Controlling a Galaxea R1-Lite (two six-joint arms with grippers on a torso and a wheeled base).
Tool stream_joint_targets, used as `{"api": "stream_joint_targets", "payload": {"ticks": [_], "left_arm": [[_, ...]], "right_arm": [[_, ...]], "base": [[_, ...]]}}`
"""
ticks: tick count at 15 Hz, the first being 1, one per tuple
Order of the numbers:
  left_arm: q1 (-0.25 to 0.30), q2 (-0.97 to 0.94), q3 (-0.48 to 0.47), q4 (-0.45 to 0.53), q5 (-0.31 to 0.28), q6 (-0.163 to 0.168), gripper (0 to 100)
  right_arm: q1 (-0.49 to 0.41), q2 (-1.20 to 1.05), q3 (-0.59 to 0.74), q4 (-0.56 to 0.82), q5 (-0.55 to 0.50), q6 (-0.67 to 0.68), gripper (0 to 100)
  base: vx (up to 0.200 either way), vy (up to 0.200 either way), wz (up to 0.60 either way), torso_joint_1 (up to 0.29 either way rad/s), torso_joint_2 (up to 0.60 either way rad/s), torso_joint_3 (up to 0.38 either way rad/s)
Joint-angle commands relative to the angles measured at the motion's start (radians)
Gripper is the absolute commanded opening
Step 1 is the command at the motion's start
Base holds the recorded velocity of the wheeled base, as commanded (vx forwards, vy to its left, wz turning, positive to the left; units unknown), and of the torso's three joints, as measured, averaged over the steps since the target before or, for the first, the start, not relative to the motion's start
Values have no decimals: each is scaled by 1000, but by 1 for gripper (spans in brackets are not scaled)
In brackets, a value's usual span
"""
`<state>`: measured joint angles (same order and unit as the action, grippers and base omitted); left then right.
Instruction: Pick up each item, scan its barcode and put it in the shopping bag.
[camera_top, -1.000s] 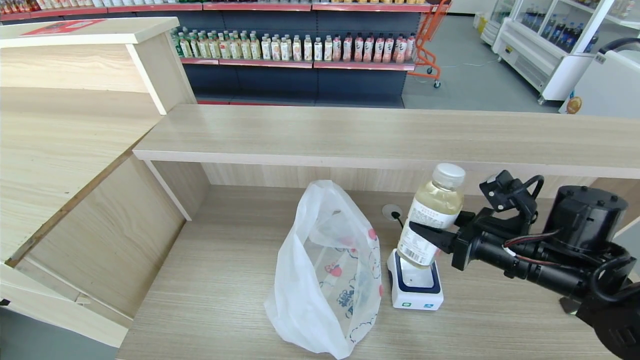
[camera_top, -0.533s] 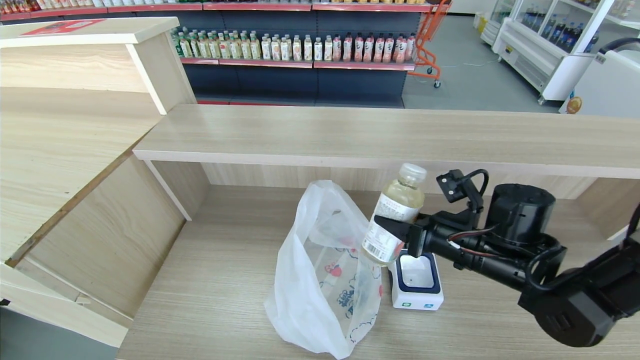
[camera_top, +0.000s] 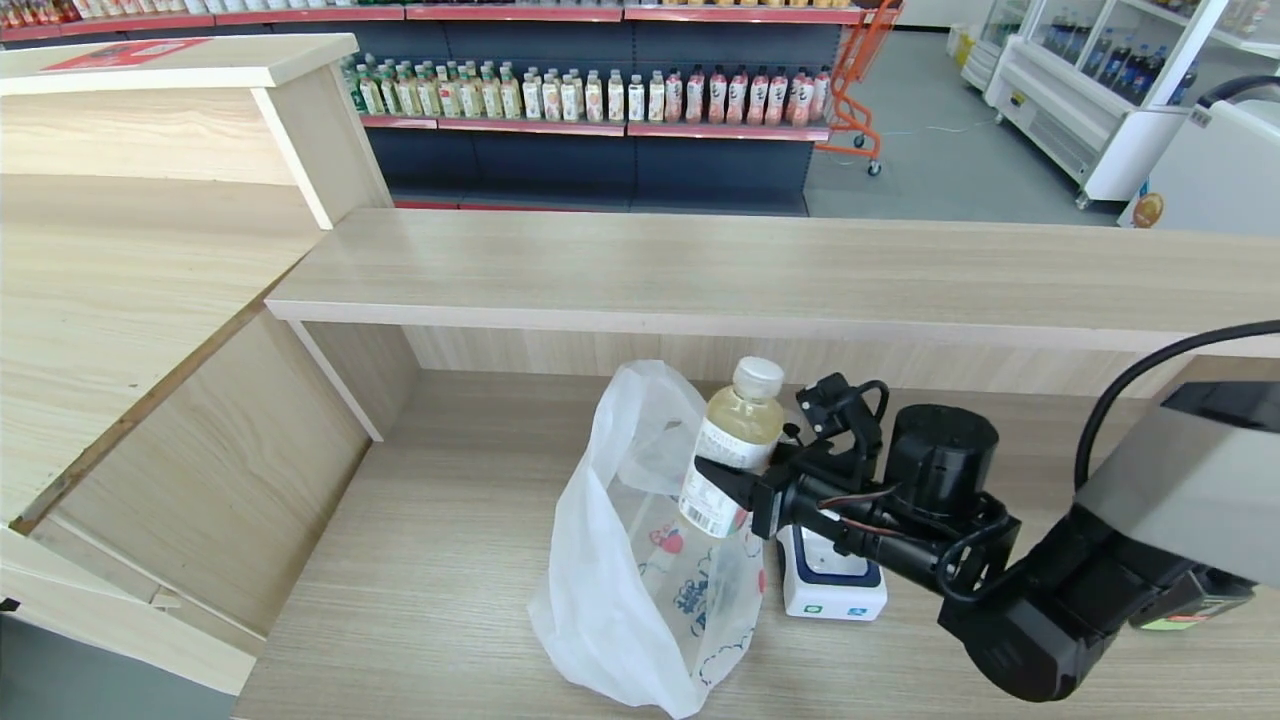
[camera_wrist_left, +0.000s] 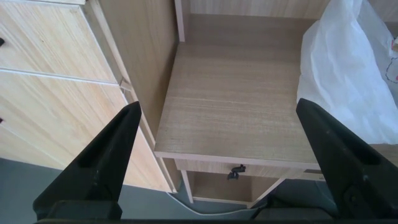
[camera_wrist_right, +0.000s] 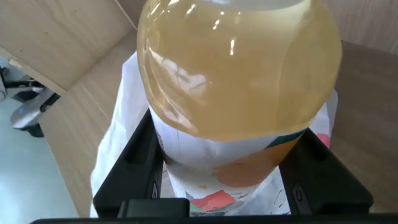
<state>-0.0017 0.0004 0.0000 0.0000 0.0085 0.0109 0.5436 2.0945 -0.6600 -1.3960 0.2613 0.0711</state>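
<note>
Bright, even indoor light from overhead, diffuse.

**Head view**
- The table (camera_top: 430, 600) is evenly lit and the shadows are soft.
- Mild shade sits in the recess under the raised ledge (camera_top: 760, 270), and a weak shadow lies beside the shopping bag (camera_top: 640, 560).
- Wide-angle bend: the ledge's long edges bow slightly toward the frame sides.
- The white fridge (camera_top: 1080, 90) at top right is the brightest patch.
- The right pincer (camera_top: 735, 485) is black with little surface detail.

**Left wrist view**
- The shopping bag (camera_wrist_left: 348, 68) is close to blown-out white.
- The left pincer (camera_wrist_left: 217, 106) reads as near-black silhouettes against lit wood.

**Right wrist view**
- The bottle (camera_wrist_right: 239, 68) is very close to the lens.
- Small white specular streaks show on the liquid, and light glows through it.
</note>
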Motion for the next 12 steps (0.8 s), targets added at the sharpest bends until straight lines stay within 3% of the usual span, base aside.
{"api": "stream_joint_targets", "payload": {"ticks": [1,5,12], "left_arm": [[0,0,0,0,1,0,100],[0,0,0,0,1,0,100],[0,0,0,0,1,0,100]], "right_arm": [[-24,134,3,-112,0,-50,0],[-51,217,0,-155,3,-82,0],[-34,349,-194,-103,18,-106,0]], "base": [[0,0,0,0,0,0],[0,0,0,0,0,0],[0,0,0,0,0,0]]}}
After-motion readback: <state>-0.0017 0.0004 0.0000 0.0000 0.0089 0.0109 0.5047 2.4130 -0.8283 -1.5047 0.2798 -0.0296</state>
